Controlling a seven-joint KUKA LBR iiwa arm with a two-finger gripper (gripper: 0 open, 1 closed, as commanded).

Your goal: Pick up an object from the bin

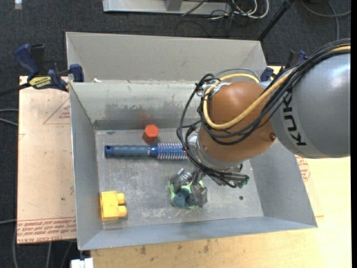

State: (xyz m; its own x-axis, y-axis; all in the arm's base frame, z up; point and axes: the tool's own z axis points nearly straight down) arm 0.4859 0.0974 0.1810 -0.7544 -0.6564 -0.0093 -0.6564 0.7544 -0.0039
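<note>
Camera view puts my hand (188, 191) low over a small, lumpy blue-and-green thing (181, 200) at the front middle of the scuffed grey metal bin (83, 149). I cannot tell whether the hand is clenched or released. Behind it lies a long-handled blue brush (134, 151) with a small red block (150, 132) just beyond it. A yellow studded plastic brick (112, 205) sits at the front left.

place: probably robotics lab | signs: KUKA arm (321, 110), grey metal bin (167, 60), cables (248, 1) on carpet (56, 10)
</note>
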